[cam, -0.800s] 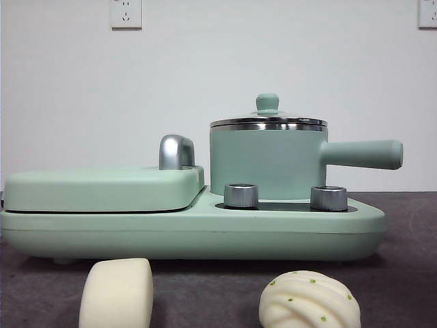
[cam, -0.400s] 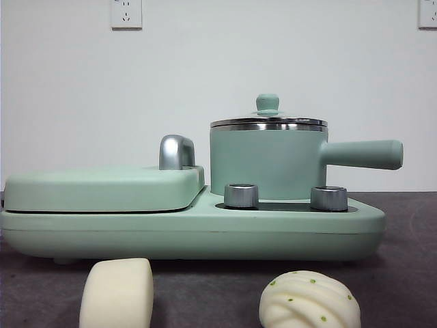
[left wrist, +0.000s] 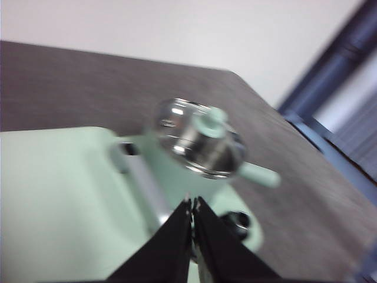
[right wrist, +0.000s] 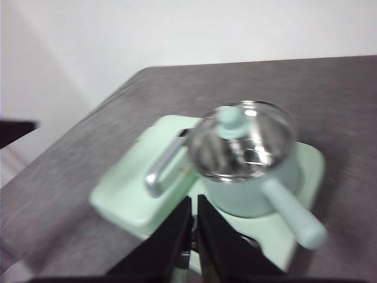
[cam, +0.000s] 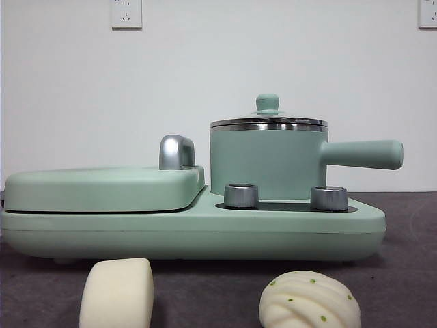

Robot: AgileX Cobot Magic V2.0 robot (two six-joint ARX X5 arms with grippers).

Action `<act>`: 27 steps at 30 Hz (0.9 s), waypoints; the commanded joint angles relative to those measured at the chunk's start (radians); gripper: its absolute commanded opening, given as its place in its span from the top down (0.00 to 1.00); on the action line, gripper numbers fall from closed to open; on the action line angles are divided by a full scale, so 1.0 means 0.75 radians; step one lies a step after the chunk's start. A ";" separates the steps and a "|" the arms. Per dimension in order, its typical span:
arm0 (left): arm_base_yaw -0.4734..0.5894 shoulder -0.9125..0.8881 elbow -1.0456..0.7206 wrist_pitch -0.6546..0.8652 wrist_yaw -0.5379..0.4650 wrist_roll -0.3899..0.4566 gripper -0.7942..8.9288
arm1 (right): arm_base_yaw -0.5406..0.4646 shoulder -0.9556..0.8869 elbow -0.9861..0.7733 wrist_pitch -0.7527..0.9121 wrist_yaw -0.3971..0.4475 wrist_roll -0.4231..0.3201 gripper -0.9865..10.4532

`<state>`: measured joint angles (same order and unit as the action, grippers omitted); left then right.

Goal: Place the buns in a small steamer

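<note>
Standing on the right half of a mint-green cooker base [cam: 191,236], the small steamer [cam: 268,162] was the landmark; its glass lid [cam: 268,123], topped by a green knob [cam: 267,103], sat shut on the steel rim, and its straight handle [cam: 362,154] pointed away from the flat lidded griddle [cam: 102,188] beside it; two steel dials [cam: 241,195] stood on the base just in front of the steamer. The buns lay on the dark tabletop [cam: 410,273] in front of the base, well apart from each other: the plain bun [cam: 117,292] forward of the griddle, the twisted bun [cam: 309,300] with green specks forward of the steamer. The left claw [left wrist: 192,203] hung above the griddle side, its jaws pressed together; the right claw [right wrist: 194,203] hung above the base near the steamer, jaws likewise pressed together, holding nothing. By my judgement the lid needed lifting first; a claw should spread, descend squarely over the knob, pinch it, and raise it straight up before any bun was fetched.
</note>
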<state>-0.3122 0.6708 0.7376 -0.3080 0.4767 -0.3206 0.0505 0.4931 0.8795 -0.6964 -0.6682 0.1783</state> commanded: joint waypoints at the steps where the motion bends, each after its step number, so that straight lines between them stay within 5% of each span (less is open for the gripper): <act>1: -0.014 0.079 0.080 -0.015 0.119 0.040 0.91 | 0.002 0.051 0.076 -0.014 -0.050 -0.116 0.90; 9: -0.027 0.192 0.140 -0.012 0.237 0.100 0.90 | 0.002 0.073 0.111 0.008 -0.040 -0.130 0.90; 12: -0.027 0.202 0.140 -0.013 0.236 0.133 0.76 | 0.002 0.073 0.111 0.005 -0.003 -0.130 0.86; 17: -0.027 0.205 0.140 -0.012 0.234 0.133 0.48 | 0.002 0.074 0.111 0.000 0.036 -0.129 0.57; 20: -0.027 0.207 0.140 -0.009 0.232 0.133 0.47 | 0.002 0.074 0.111 -0.001 0.063 -0.130 0.48; 27: -0.027 0.258 0.153 -0.015 0.232 0.087 0.47 | 0.002 0.074 0.111 0.000 0.058 -0.122 0.48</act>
<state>-0.3286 0.8520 0.8265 -0.3294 0.6472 -0.2451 0.0505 0.5438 0.9466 -0.7002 -0.6250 0.0895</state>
